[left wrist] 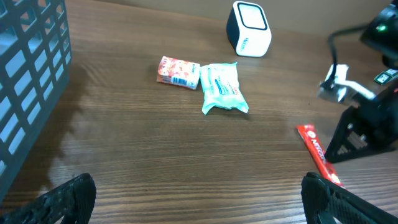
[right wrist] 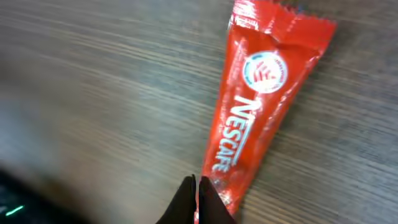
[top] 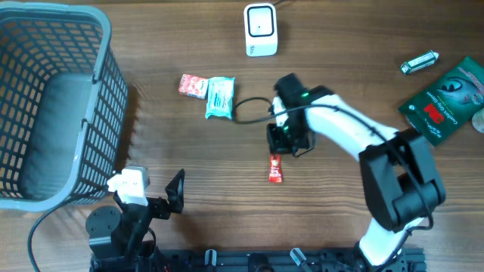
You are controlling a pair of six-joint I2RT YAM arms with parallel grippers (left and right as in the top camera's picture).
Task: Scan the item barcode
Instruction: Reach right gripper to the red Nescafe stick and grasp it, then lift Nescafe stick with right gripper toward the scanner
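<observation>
The step in hand was the pick-up: the right fingers point(right wrist: 196, 200) were closed together at the red sachet point(right wrist: 249, 118), which lay flat near the middle of the worktop point(top: 363, 45), a little toward the robot's edge. Whether they had a firm hold of the foil could not be told from the wrist view.

The next move would likely call for lifting the sachet and carrying it to the white scanner point(top: 259, 29) at the far edge. It would need turning, since no barcode showed on the upper face.

The left fingers point(left wrist: 65, 199) stood wide open and empty near the robot's left corner.

The sachet was a slim, glossy stick pack with a crimped, serrated end, white Nescafé lettering and a round emblem. It looked light and limp, apt to flop when held by one end.
</observation>
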